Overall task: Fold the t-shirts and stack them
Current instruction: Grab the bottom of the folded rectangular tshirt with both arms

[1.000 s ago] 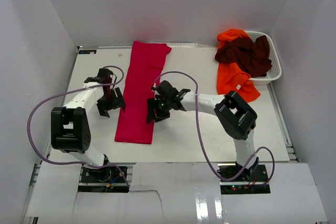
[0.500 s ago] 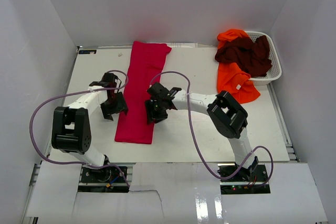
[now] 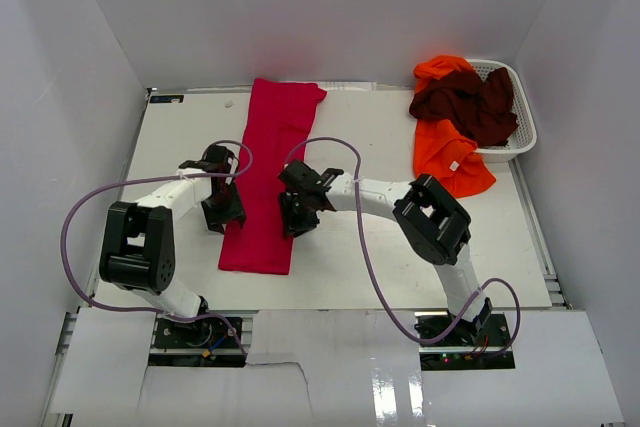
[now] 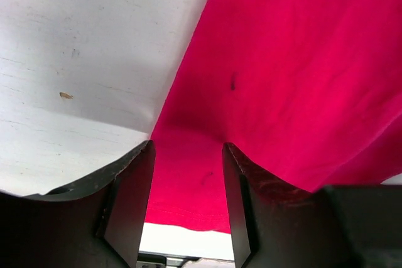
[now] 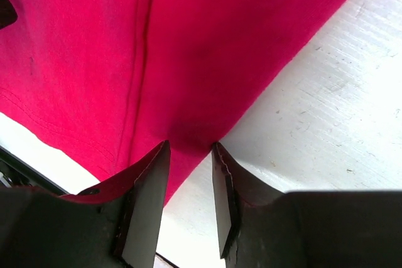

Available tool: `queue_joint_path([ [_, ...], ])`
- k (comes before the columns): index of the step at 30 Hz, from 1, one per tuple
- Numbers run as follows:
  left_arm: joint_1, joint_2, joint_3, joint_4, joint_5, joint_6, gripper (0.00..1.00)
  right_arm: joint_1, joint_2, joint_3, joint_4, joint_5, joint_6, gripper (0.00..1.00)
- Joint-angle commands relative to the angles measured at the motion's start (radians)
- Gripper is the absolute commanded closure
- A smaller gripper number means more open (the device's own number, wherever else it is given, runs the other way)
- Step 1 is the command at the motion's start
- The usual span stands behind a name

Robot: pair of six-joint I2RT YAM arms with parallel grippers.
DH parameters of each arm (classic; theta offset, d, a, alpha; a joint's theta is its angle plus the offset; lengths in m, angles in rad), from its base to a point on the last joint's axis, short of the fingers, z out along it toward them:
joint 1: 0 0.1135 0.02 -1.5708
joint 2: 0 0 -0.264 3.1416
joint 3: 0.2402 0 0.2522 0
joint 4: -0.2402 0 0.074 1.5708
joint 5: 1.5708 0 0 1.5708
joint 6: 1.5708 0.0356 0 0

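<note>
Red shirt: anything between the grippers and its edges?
Nothing visible. The left gripper and right gripper sit right at the red shirt's two long edges, with cloth between their open fingers.

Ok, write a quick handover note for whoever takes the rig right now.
Left tool: open, astride the left edge of the red shirt.
Right tool: open, astride its right edge. Neither seems to grip yet.
Done: red shirt folded into a long strip on the table.
Orange shirt and maroon shirt heaped at the basket, unfolded.
Left: finish folding red, fold the others, stack.
</note>
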Motion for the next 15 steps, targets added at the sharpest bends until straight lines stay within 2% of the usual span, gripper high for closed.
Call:
queue_joint_path([
  [1, -0.004, -0.003, -0.01, 0.019, -0.018, -0.002, 0.42, 0.016, 0.043, 0.024, -0.05, 0.032, 0.0, 0.6],
  [7, -0.004, 0.011, -0.03, 0.022, -0.045, 0.001, 0.42, 0.037, 0.096, 0.097, -0.124, 0.088, -0.016, 0.64],
  [10, -0.006, 0.023, -0.032, 0.022, -0.052, -0.002, 0.49, 0.043, 0.121, 0.13, -0.172, 0.114, -0.021, 0.76],
  [12, -0.004, 0.038, -0.03, 0.021, -0.055, 0.0, 0.55, 0.043, 0.122, 0.128, -0.178, 0.12, -0.021, 0.77],
  [14, -0.006, 0.048, -0.03, 0.022, -0.055, 0.003, 0.61, 0.043, 0.118, 0.121, -0.182, 0.12, -0.016, 0.9],
  [15, -0.004, 0.052, -0.028, 0.024, -0.056, 0.003, 0.68, 0.043, 0.115, 0.117, -0.19, 0.159, -0.016, 0.9],
])
